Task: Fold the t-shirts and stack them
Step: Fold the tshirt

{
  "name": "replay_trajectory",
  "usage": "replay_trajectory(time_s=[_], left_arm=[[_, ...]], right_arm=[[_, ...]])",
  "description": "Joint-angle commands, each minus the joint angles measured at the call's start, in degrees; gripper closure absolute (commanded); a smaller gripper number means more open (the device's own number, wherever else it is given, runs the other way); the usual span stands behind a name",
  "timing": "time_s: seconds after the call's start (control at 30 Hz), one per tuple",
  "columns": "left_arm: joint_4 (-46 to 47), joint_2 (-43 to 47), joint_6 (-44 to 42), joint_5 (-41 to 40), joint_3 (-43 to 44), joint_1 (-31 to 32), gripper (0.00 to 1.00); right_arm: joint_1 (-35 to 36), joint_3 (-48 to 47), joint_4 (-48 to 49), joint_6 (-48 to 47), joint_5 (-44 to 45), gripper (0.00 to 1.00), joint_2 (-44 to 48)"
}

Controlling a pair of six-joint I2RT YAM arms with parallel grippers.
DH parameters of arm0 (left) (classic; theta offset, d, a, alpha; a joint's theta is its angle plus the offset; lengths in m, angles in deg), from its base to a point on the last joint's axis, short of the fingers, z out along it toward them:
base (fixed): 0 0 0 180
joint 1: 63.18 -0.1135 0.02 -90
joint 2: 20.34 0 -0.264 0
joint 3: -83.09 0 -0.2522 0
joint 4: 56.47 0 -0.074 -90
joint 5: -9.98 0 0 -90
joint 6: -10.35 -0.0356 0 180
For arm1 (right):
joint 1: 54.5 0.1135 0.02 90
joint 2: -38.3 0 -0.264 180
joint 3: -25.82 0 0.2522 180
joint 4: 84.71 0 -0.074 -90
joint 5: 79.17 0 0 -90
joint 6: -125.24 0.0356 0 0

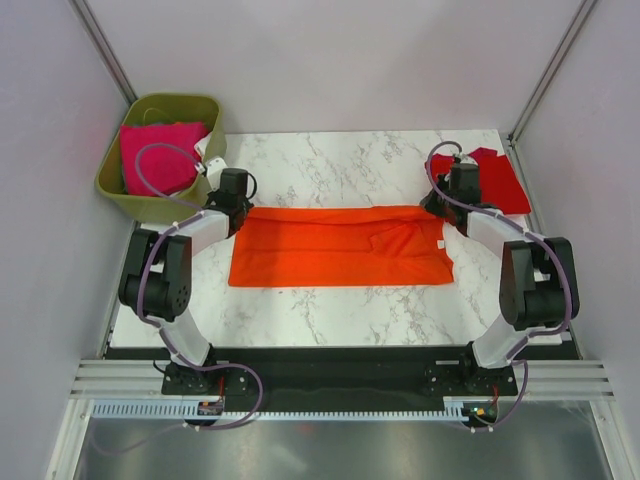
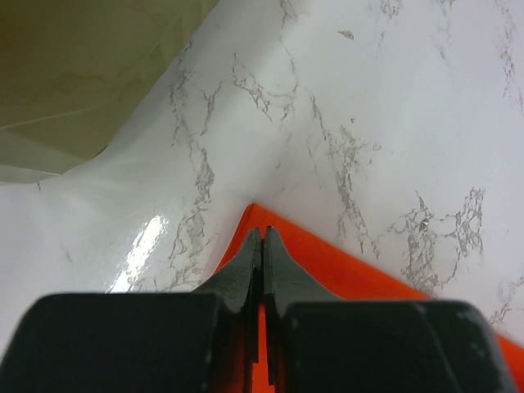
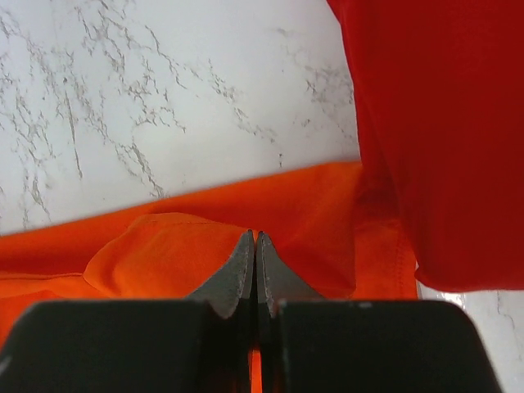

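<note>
Marble table (image 1: 340, 165) all round orange t-shirt (image 1: 330, 248)

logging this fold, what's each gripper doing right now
left gripper: shut on the orange t-shirt
right gripper: shut on the orange t-shirt too

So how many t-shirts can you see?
3. The orange cloth t-shirt lies spread in the middle of the marble table, the red cloth t-shirt sits at its far right corner, and the magenta pink cloth t-shirt is in the olive-green plastic bin. More could hide under it.
</note>
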Motion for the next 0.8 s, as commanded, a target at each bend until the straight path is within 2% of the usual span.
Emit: replay_trajectory(time_s=[0.0,0.2,0.63,0.77], left_arm=[[2.0,2.4,2.3,-3.2,-0.4,-0.4,0.98],[1.2,2.7,4.1,-1.3,-0.9,-1.3,0.98],[0.2,4.7,6.0,1.2,-4.7,-1.4,0.98],[-0.1,5.7,6.9,1.4,-5.7,-1.5,0.98]], right_arm=[[-0.3,2.3,3.7,0.6,0.9,0.96,4.6],[-0.3,6.8,4.7,0.7,2.4,0.96,7.8],[-0.2,12.6,8.1,3.4,3.7,0.95,8.6],[-0.2,14.5,8.9,4.0,5.2,0.91,10.0]])
